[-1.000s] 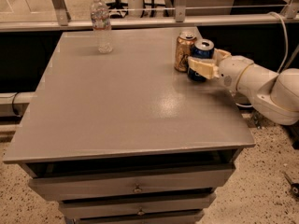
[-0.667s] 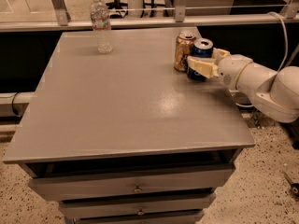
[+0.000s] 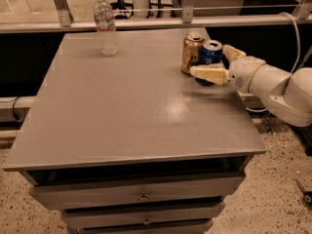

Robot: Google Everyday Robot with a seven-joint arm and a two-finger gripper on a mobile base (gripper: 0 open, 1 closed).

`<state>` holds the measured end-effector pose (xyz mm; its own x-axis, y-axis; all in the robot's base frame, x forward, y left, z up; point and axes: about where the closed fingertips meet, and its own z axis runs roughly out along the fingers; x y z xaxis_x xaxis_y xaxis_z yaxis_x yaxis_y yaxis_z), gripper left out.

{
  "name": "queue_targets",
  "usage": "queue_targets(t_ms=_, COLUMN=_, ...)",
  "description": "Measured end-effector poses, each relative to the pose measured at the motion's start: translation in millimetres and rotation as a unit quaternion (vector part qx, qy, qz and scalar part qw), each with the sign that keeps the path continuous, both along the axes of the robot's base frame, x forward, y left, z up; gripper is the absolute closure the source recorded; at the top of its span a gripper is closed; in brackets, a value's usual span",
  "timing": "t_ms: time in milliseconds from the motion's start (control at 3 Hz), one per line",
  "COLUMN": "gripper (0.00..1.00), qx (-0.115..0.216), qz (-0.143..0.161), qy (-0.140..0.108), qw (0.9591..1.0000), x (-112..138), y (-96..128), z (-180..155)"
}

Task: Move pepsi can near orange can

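The dark blue pepsi can [image 3: 210,52] stands upright on the grey table [image 3: 131,111] near its back right edge. It is right next to the orange-gold can [image 3: 192,52], on that can's right side. My gripper [image 3: 208,65] reaches in from the right and has the pepsi can between its pale, open fingers. One finger [image 3: 209,74] crosses the front of the can low down. The other finger [image 3: 231,51] shows behind the can's right side. The can's base shows below the front finger.
A clear plastic water bottle [image 3: 106,26] stands at the table's back left. A rail [image 3: 146,22] runs behind the table. Drawers [image 3: 141,196] sit under the tabletop. My white arm [image 3: 278,84] hangs past the table's right edge.
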<state>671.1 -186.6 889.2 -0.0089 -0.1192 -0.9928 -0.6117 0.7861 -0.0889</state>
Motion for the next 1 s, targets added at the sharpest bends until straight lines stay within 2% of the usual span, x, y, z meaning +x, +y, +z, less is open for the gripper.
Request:
queue_targets(t_ms=333, gripper=0.00, qx=-0.016, qz=0.006, qy=-0.012, qw=0.9998, x=-11, y=-20, z=24)
queue_targets(t_ms=667, gripper=0.00, qx=-0.044, qz=0.032, qy=-0.028, qw=0.9981, x=-47, y=-62, z=66)
queue_targets(t_ms=1000, gripper=0.00, qx=-0.073, qz=0.071, qy=-0.041, qw=0.9939, x=-89, y=-87, z=107)
